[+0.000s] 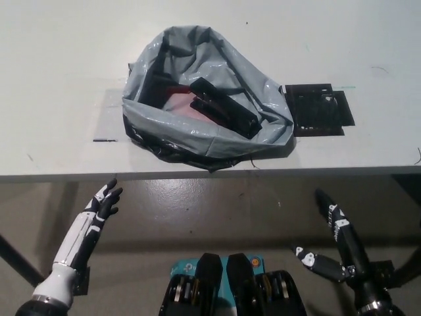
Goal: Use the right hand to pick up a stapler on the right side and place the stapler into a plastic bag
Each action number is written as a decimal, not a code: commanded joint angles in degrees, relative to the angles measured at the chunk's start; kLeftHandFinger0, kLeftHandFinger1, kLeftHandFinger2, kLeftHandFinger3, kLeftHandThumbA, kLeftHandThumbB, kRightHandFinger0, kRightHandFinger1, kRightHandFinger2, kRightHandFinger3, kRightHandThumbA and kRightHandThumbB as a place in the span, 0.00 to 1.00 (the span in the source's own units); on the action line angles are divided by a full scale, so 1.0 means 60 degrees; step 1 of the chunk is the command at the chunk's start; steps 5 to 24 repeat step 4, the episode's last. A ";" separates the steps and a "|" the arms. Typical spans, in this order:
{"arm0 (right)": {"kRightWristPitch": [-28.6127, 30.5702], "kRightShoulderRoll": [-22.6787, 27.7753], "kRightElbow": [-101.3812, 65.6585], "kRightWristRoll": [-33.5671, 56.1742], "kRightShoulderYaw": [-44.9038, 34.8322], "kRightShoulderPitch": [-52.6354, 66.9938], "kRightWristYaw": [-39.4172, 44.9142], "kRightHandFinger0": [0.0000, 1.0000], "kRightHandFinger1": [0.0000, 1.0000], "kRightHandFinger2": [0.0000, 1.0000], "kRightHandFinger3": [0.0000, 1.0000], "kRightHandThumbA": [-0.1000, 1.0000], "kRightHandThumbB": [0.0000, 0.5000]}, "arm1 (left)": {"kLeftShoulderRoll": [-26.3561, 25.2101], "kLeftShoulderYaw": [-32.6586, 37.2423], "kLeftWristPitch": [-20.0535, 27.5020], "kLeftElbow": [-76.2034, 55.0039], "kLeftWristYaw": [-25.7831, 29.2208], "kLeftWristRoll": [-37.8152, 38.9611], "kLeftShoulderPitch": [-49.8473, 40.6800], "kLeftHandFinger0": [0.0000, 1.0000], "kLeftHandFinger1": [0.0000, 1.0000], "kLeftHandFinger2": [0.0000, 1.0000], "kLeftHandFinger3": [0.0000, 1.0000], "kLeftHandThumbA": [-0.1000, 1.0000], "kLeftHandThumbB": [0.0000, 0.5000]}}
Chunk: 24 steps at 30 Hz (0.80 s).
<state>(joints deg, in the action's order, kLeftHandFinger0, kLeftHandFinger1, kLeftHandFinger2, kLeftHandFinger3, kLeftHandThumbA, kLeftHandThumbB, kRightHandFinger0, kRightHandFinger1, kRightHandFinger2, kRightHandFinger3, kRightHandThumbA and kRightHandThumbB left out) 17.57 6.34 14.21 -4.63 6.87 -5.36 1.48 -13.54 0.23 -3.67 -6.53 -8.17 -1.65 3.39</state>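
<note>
A grey plastic bag [197,135] lies open on the white table [59,59], its mouth facing up. Inside it a black stapler [223,108] rests on something red. My black right hand [332,240] hangs below the table's front edge at the lower right, fingers spread and holding nothing. My white left hand [105,201] rests low at the lower left, also open and below the table edge.
A black square mat [318,109] lies flat on the table just right of the bag. The table's front edge [210,175] runs across the middle of the picture, with brown floor below it.
</note>
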 commanded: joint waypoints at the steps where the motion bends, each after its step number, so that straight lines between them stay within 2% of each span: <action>1: -0.0153 0.0221 -0.0153 -0.0209 0.0116 -0.0247 0.0350 1.00 1.00 1.00 1.00 0.76 0.43 | -0.0119 0.0031 0.0213 -0.0252 0.0002 -0.0202 0.0017 1.00 1.00 1.00 1.00 1.00 0.02; 24: -0.0126 0.0287 -0.0126 -0.0275 0.0145 -0.0244 0.0389 1.00 1.00 1.00 1.00 0.75 0.43 | -0.0040 0.0020 0.0148 -0.0272 0.0030 -0.0183 -0.0080 1.00 1.00 1.00 1.00 1.00 0.02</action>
